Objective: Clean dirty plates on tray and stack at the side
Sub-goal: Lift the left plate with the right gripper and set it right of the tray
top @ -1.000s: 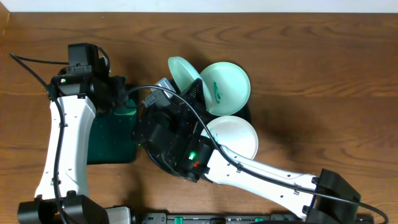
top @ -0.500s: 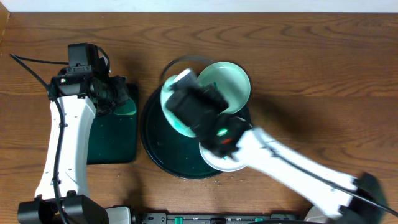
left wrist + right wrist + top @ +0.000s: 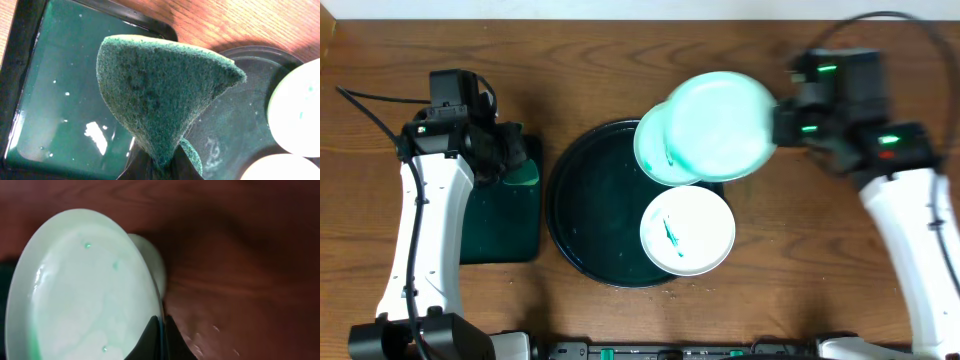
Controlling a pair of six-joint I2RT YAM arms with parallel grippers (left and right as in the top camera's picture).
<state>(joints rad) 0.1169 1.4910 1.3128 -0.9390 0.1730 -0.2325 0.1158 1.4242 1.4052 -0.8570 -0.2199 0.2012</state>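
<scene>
Right jaws pinching mint-green plate (image 3: 720, 125) by its rim, raised at round tray (image 3: 582, 215) edge, left jaws clamped on green sponge (image 3: 160, 95) over rectangular tray (image 3: 55, 100)

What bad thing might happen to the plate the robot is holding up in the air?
The right gripper pinches the mint plate only at its rim, and droplets sit on it, so it might slip and drop onto the other mint plate partly beneath it, or onto the table. Also, faint green streaks show on the held plate, so it might get stacked while not fully clean.
</scene>
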